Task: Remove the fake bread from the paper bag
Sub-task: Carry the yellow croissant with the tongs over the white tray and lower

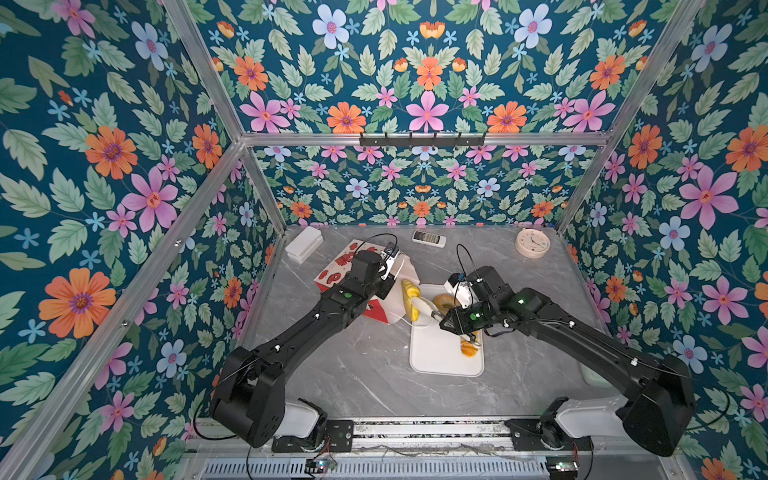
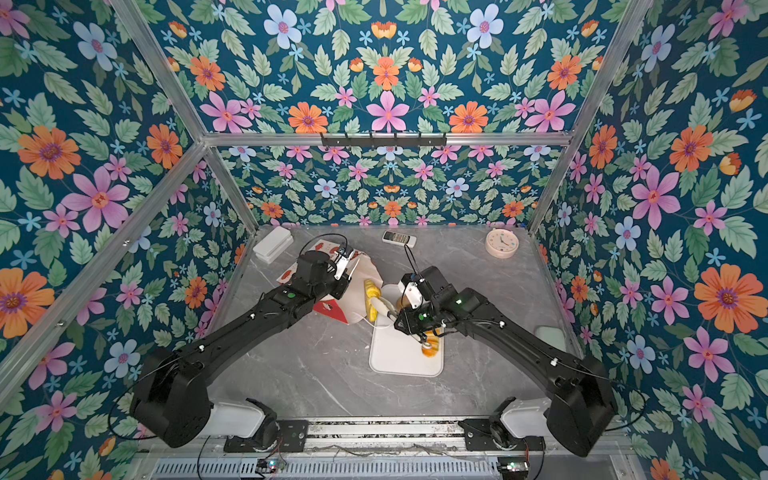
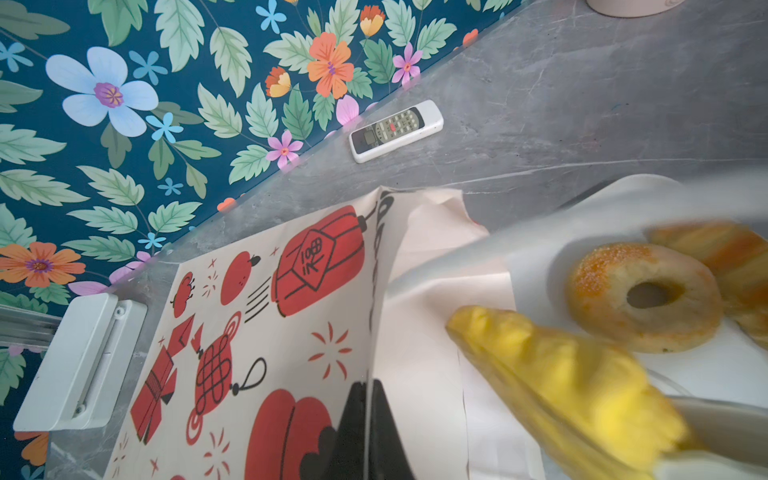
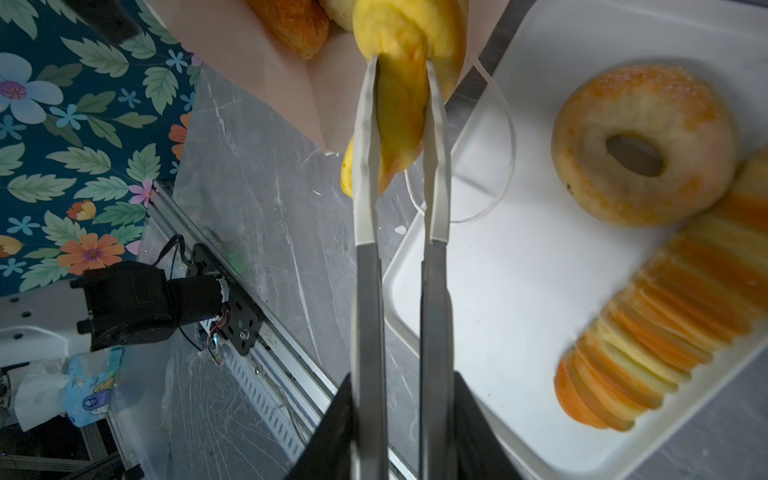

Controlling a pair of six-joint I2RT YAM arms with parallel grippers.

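There is little writing for you to read. The white paper gift bag with red printed lanterns and knots [image 3: 270,332] has a diamond label on its largest lantern, but I cannot make out its black characters. The white push-button remote control [image 3: 395,131] shows no legible brand. The numerals on the round cream clock [image 1: 532,243] are too small to read.

Take the flat white rectangular plastic tray [image 1: 440,361] as your landmark. The bag lies on its side just beside the tray's far corner on the left-arm side, with its mouth turned toward the tray. One thin white cord handle [image 4: 498,166] is draped onto the tray.

Your left gripper [image 3: 368,399] is closed, its black fingers pinching the bag's paper wall. Your right gripper [image 4: 401,66] is clamped on the glossy yellow plaited toy bread [image 4: 403,108], which hangs at the bag's mouth above the tray's edge. I cannot tell whether it is wholly clear of the bag.

On the tray rest a golden ring bagel [image 4: 644,145] and a long ridged orange-and-yellow loaf [image 4: 665,311], apparently touching. An orange-brown pastry [image 4: 291,25] lies inside the bag.

The tray sits on a grey marble-look tabletop [image 1: 353,374]. Beyond the tray, near the back wall, are the remote and the clock, and a white oblong box [image 1: 304,244] lies past the bag. Teal floral wallpaper [image 1: 124,124] on aluminium framing [image 1: 291,138] encloses the cell, with a black hook rail [image 1: 422,141] high above the tray.
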